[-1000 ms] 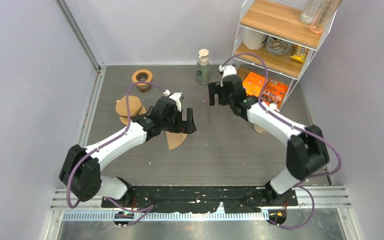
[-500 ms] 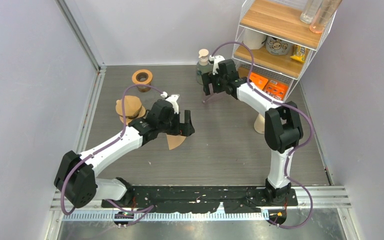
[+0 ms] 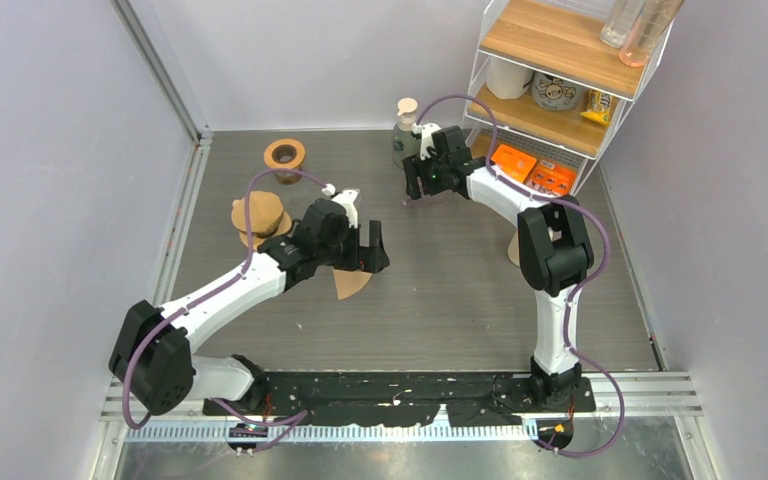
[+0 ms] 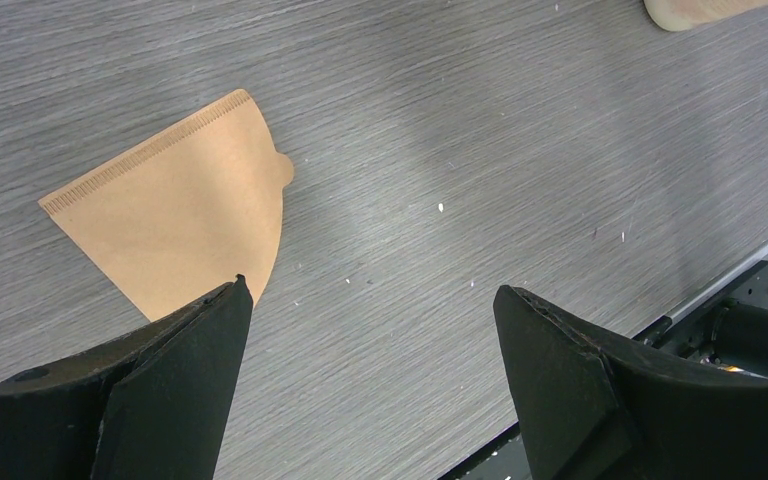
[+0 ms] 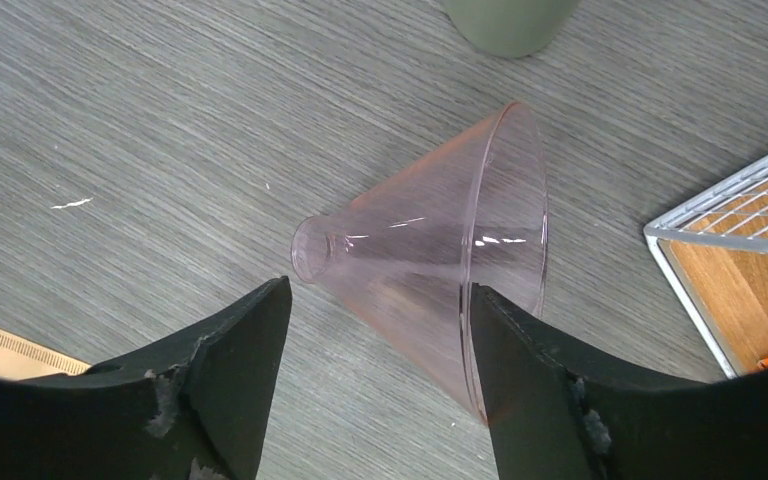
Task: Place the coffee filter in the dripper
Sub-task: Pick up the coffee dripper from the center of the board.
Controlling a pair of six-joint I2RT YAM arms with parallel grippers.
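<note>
My left end effector [image 4: 370,290] hangs fully released above the desk [image 4: 520,150]. The filter [image 4: 180,215] lies flat by its left finger, apex pointing outward and curved mouth toward the gap. My right end effector [image 5: 378,290] straddles the dripper [image 5: 440,240], but I cannot tell whether its pads touch. The dripper lies on its side, long axis across the jaws, with the neck at the left finger and the mouth past the right. Squeezing that slick taper could squirt it away or roll it.

No legible text, label or number anywhere.
</note>
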